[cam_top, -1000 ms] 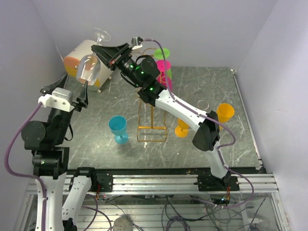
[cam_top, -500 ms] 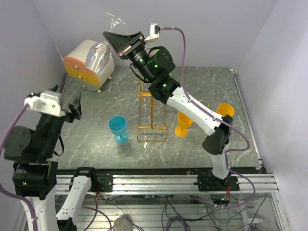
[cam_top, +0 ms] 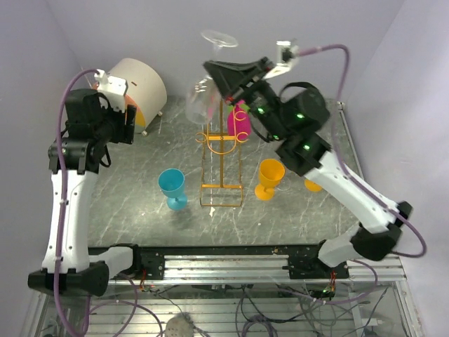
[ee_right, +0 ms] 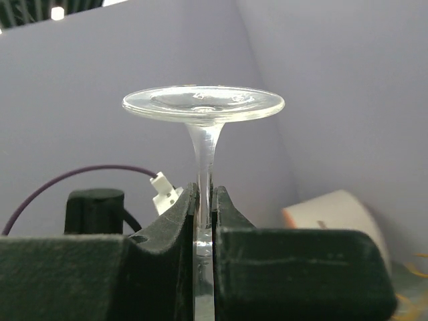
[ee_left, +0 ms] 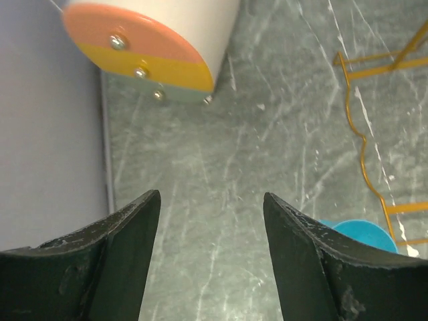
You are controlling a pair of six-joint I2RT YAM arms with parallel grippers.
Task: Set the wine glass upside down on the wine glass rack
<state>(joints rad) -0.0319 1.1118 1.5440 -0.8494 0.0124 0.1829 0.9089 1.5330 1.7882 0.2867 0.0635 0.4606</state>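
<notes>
One clear stemmed wine glass [cam_top: 200,104], pinched inverted in the closed right end effector [ee_right: 204,199], should be held vertical above the golden wire rack [cam_top: 221,150].

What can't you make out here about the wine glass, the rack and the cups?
Right wrist view: the bowl of the wine glass, hidden below the fingers of the right gripper.
Top view: whether the clear bowl touches the wine glass rack hooks; they overlap.
Left wrist view: most of the blue cup, cut off by a finger of the left gripper and the bottom edge.
Top view: part of the pink cup, behind the right arm.
</notes>
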